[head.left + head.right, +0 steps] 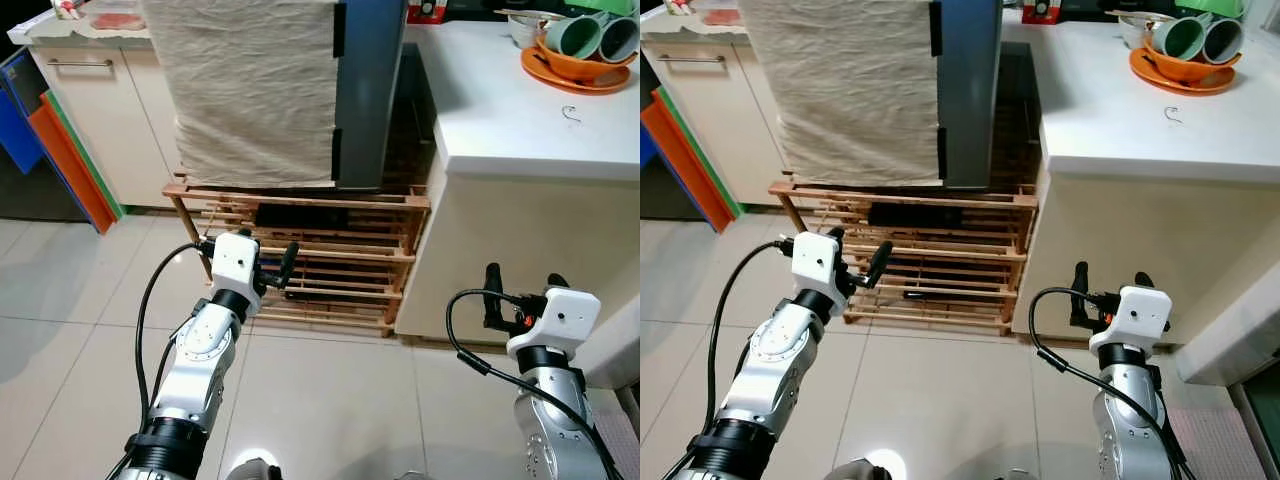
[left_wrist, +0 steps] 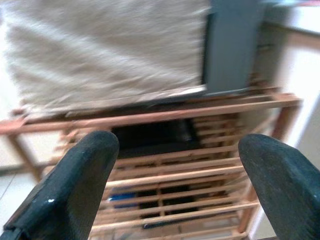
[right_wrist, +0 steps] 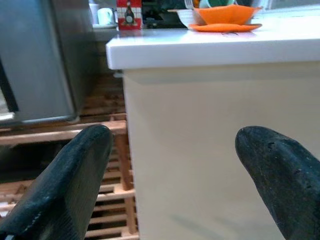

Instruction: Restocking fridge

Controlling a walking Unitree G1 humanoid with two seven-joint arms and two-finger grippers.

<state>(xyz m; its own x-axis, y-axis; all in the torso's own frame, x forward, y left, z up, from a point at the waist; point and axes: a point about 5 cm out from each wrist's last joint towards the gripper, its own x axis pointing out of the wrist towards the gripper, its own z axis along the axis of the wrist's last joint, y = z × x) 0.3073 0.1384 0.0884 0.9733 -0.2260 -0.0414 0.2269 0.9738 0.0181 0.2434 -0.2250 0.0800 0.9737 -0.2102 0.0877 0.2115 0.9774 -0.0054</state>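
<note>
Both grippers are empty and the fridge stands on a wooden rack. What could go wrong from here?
1. The fridge sits on a slatted wooden rack; a hard pull on its door may rock it.
2. A cloth hangs over its front, so the open left gripper could catch fabric.
3. The open right gripper is near the white counter and may bump it when raised.

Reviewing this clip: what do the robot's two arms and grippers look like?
Both arms are silver metal with black joint collars and a white boxy wrist housing. A black cable loops outside each arm. The left gripper and right gripper each have two long black fingers with rounded tips; an orange spot shows beside the right wrist housing.
</note>
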